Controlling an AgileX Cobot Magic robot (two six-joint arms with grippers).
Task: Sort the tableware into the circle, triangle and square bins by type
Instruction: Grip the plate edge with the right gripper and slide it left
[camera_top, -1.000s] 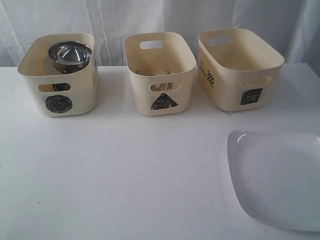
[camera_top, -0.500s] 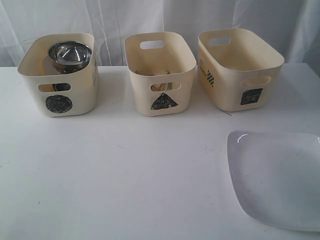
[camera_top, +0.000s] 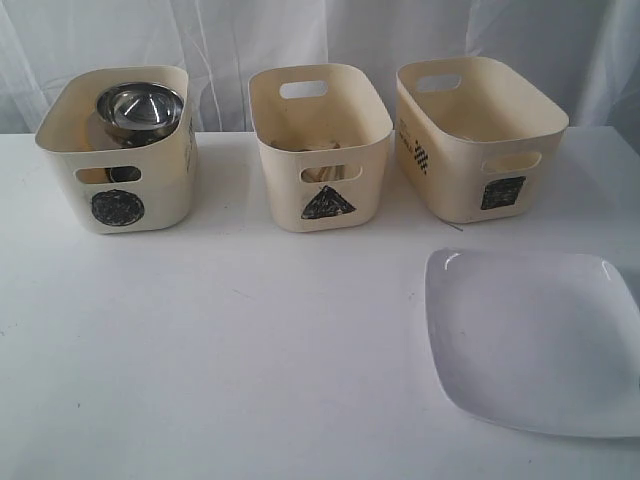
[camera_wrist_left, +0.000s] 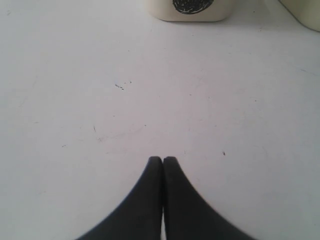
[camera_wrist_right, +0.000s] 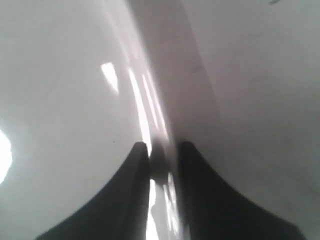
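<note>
Left fingers (camera_wrist_left: 155, 167): black, pressed together tip to tip with nothing between them, hanging over bare bench.
Right fingers (camera_wrist_right: 139, 162): black, pinching the raised rim of the plate. The rim runs straight out between the two tips, with the plate's glossy face on one side and a duller white surface on the other.
Large white squarish plate (camera_top: 535, 345): low on the bench with its rim between the right fingers. Whether it is lifted clear cannot be told. In the exterior view its far side runs off the frame edge. It sits in front of the square bin, apart from it.
Cream plastic circle bin (camera_top: 165, 195): straight ahead of the left fingers and well apart from them, its black scribbled circle facing them. A shiny steel bowl (camera_top: 140, 105) rests inside at rim level.
Cream plastic triangle bin (camera_top: 285, 190): near the circle bin. Only a corner shows ahead of the left fingers. Pale pieces lie inside, too hidden to name.
Cream plastic square bin (camera_top: 450, 185): the tub nearest the plate, with a black scribbled square on its front and a small chequered mark on its side wall.
White bench (camera_top: 250, 350): carries all three tubs in a row. Faint dark specks lie ahead of the left fingers.
</note>
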